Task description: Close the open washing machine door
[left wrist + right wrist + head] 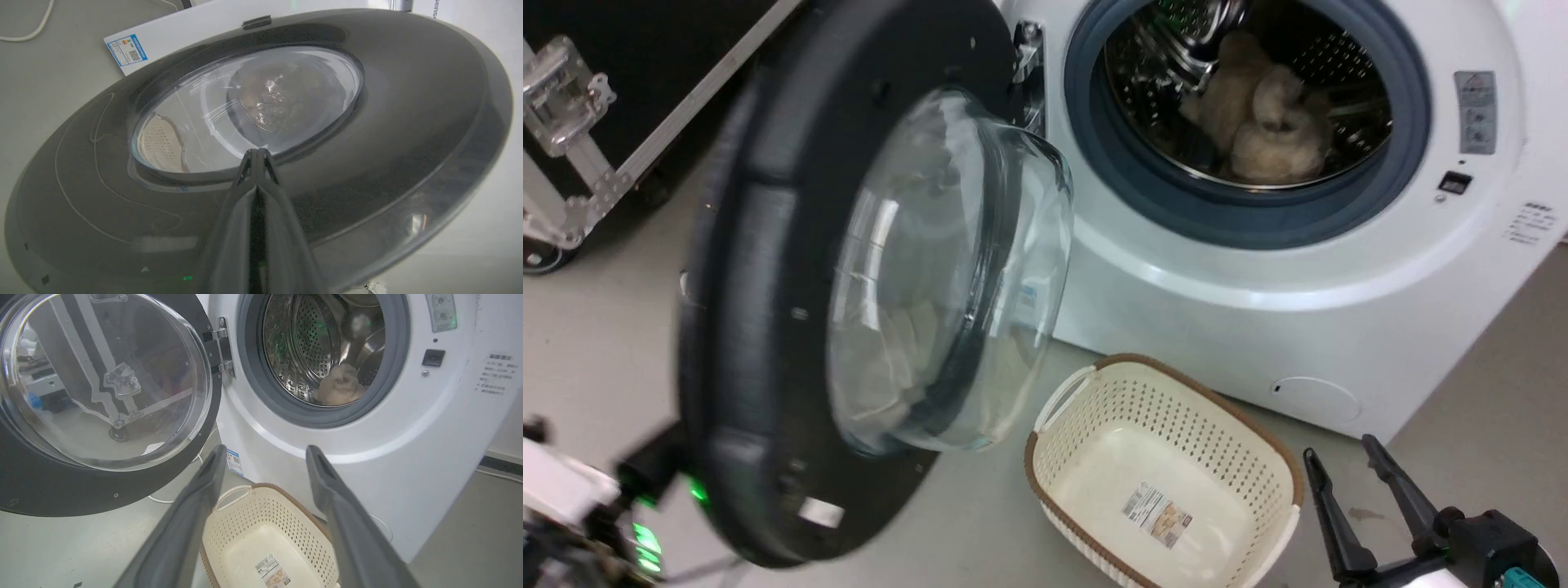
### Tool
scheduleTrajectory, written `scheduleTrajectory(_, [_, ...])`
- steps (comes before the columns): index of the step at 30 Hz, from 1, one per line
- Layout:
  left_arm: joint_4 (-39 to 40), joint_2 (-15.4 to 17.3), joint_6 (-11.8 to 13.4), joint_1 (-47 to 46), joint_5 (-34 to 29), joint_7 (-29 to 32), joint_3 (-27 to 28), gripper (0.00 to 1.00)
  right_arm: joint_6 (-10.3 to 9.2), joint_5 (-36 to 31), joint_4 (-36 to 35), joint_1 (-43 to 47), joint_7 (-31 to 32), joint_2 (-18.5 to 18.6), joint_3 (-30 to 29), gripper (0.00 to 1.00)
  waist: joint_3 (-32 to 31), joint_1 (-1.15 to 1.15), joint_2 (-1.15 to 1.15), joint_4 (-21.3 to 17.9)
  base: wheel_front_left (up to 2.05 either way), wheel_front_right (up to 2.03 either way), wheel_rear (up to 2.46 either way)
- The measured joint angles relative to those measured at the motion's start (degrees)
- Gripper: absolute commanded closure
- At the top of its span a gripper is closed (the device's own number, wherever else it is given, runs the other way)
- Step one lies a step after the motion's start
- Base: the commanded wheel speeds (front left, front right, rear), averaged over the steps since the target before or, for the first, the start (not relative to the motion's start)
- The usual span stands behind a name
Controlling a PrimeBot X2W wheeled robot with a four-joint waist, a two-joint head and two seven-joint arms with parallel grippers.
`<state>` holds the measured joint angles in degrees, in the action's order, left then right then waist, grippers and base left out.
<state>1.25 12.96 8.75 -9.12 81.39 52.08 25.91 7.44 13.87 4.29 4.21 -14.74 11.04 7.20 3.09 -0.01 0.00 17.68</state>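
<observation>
— Item and position?
— Washing machine door (743, 343): standing wide open and carried on a metal hinge (1029, 65) at the upper middle of the head view. The left half of that frame is taken up by it. The washing machine (1258, 327) is placed to the right, with its drum exposed.

— Handling?
— It is judged rigid and fairly heavy, free to move only about the hinge. The glass bowl is judged smooth and slippery and is best avoided. The black frame is preferred, pushed flat near the edge farthest from the hinge, where the least force should be needed. A firm final push is probably required for latching.

— Hands?
— Left hand (257, 157): fingers pressed together, nothing held. The tips are set at the door's dark outer face just below the window; contact cannot be confirmed.
— Right hand (1341, 451): fingers spread and empty, at the lower right near a cream basket (1160, 490).

— Unclear?
— The door's own catch is not made out. A beige bundle (1258, 114) in the drum is not identified. The door's outer face is turned away in the head view, and its rim is blurred.
</observation>
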Motion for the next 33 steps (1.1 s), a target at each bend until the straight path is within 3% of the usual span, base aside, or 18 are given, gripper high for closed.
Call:
scheduleTrajectory(7, [5.91, -8.21, -0.63, 7.9, -0.94, 0.99, -9.67, 1.0, 0.0, -1.33, 0.76, 0.02, 0.0, -1.83, -4.04, 0.0, -2.08, 0.0, 0.0, -3.33, 0.0, 0.0, 0.0])
scheduleTrajectory(15, [3.65, -9.67, -3.87, 10.54, 4.02, -5.49, -20.6, 1.0, 0.0, -1.35, 0.74, 0.04, 0.0, -1.64, -7.19, 0.0, -1.36, 0.0, 0.0, -8.61, 0.0, 0.0, 0.0])
scheduleTrajectory(18, [1.24, -9.7, -5.54, 10.4, 7.5, -11.76, -26.66, 1.0, 0.0, -1.34, 0.67, -0.08, 0.0, -1.13, -6.79, 0.0, -0.56, 0.01, 0.0, -11.18, 0.0, 0.0, 0.0])
scheduleTrajectory(19, [-1.78, -9.9, -7.61, 8.99, 10.25, -18.23, -32.66, 1.0, 0.0, -1.15, 0.53, -0.48, 0.0, -0.26, -6.69, 0.0, 0.63, 0.01, 0.0, -13.99, 0.0, 0.0, 0.0])
scheduleTrajectory(23, [-6.49, -10.0, -10.54, 3.64, 13.14, -26.91, -39.32, 1.0, 0.0, -0.4, 0.48, -1.86, 0.0, 0.53, -6.27, 0.0, 2.61, 0.01, 0.0, -18.05, 0.0, 0.0, 0.0])
scheduleTrajectory(33, [-19.31, -10.02, -14.95, -13.96, 18.69, -53.39, -47.99, 1.0, 0.0, 1.47, 0.78, -4.48, 0.0, 0.92, -4.47, 0.0, 7.9, 0.02, 0.01, -28.26, 0.0, 0.0, 0.0])
